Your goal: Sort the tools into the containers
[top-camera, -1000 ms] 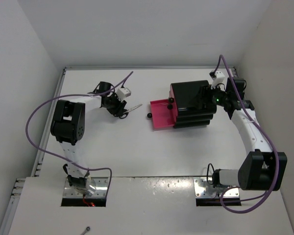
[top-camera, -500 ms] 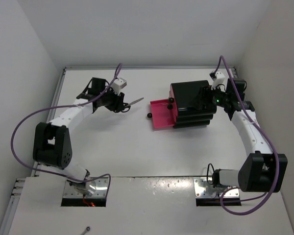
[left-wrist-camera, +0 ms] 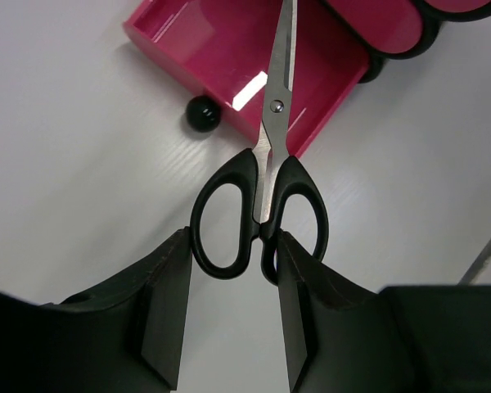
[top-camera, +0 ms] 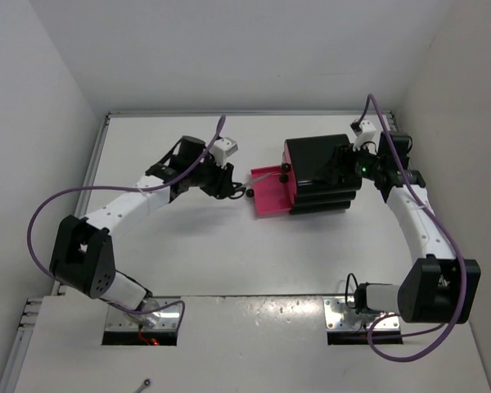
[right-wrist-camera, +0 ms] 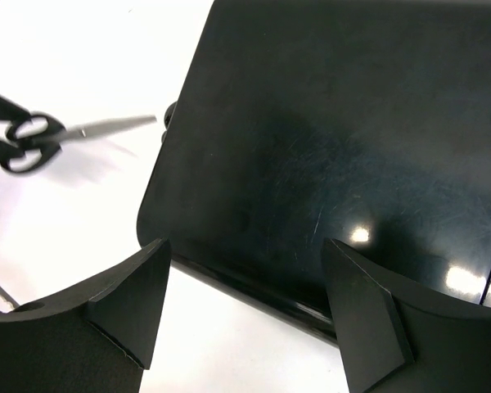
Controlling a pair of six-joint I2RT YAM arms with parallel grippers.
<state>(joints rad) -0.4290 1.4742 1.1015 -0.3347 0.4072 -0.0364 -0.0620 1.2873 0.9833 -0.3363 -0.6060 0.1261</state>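
Your left gripper, clamped on the scissors, has swung over to the drawer — dropping them in looks next; the right gripper sits with fingers spread.

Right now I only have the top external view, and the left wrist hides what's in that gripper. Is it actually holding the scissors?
Observer: Yes. The left wrist view shows the left gripper clamped on the black handles of the scissors, blades closed.
Operator: Where do the blades point?
Observer: Out over the open pink drawer. They cross its front wall near the black knob and run over its floor, out of frame.
Operator: And the right gripper?
Observer: Its wrist view shows the right gripper open, with nothing between the fingers and the glossy top of the black box beyond them.
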